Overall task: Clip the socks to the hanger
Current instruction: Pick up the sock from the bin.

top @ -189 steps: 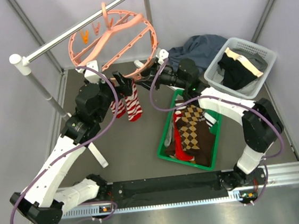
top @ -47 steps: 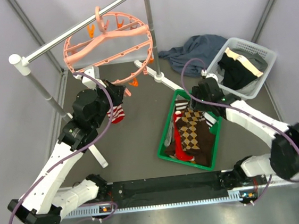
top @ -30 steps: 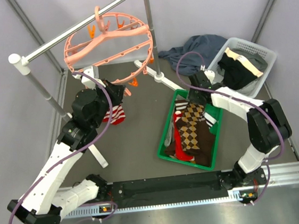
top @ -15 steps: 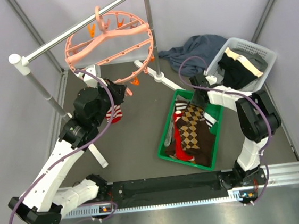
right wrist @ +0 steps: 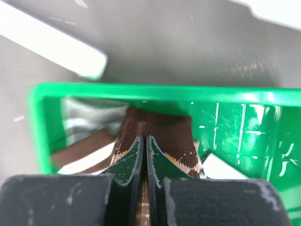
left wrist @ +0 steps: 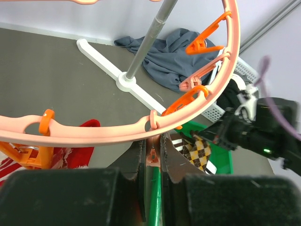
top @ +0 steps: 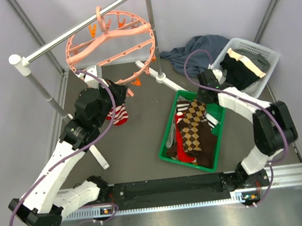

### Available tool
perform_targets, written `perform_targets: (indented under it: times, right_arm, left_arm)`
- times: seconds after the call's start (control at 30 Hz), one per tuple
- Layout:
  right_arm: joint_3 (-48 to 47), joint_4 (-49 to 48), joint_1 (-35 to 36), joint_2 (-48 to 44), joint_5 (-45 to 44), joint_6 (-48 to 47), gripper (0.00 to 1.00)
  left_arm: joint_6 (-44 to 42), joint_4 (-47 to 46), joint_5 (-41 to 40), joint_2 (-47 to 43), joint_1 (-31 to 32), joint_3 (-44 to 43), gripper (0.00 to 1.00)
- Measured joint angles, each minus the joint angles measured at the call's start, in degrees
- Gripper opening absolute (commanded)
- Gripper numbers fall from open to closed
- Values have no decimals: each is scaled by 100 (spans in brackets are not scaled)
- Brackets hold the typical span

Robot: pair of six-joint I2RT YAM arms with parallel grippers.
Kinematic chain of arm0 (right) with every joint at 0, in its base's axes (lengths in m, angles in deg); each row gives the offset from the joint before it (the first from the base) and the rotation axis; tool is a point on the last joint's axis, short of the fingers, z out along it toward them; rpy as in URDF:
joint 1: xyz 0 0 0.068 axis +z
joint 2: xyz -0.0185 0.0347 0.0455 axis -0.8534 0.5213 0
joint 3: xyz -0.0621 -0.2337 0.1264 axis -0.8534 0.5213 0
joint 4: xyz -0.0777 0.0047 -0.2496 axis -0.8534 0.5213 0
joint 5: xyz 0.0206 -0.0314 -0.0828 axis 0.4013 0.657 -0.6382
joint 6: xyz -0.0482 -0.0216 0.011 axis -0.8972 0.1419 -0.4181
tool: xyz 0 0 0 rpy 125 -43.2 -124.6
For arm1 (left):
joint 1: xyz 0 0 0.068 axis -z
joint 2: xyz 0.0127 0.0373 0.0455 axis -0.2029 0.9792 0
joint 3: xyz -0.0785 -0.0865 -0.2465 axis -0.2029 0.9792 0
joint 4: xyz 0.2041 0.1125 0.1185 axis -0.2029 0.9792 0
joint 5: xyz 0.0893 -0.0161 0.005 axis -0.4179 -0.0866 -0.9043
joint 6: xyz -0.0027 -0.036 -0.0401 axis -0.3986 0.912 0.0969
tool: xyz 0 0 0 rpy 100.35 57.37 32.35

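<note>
— Right claw has shut since the last look, pinching the argyle sock by its cuff.
— Which way does it lie?
— Lengthwise in the green bin, cuff at the far rim. My left claw is narrow under the hanger ring; I cannot tell what it pinches. Bare worktop lies between.

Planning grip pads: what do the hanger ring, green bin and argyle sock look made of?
Hanger ring: smooth moulded plastic, salmon-pink, slight sheen. Green bin: glossy plastic, showing glare streaks. Argyle sock: matte knit fabric, apparently; it folds softly.
</note>
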Motion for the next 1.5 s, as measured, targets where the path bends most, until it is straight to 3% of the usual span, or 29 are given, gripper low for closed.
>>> perform_targets:
  times: [0.37,0.5,0.6,0.73,0.83,1.33,1.4,1.5]
  right_arm:
    - [739,-249,70,-2055,903,-1001,0]
    - [1314,-415,415,-2594,1255,-1309,0]
    - [1668,-452,682,-2702,1495,-1381,7]
    - [2092,-254,804,-2688,1729,-1351,28]
    - [2173,33,804,-2688,1740,-1331,32]
    - [2155,457,807,-2640,1497,-1762,33]
    - [2155,393,807,-2544,1508,-1812,31]
    - [2157,260,807,-2387,1585,-1897,17]
  left_arm:
    - [0,-2,-79,0,0,0,4]
    - [2,-2,-87,0,0,0,4]
    - [4,-2,-92,-2,0,0,3]
    - [24,-4,-92,-2,0,0,3]
    - [28,-4,-92,-4,0,0,3]
    - [48,-7,-74,-44,0,0,3]
    - [50,-7,-74,-44,0,0,3]
    - [50,-9,-70,-44,0,0,3]
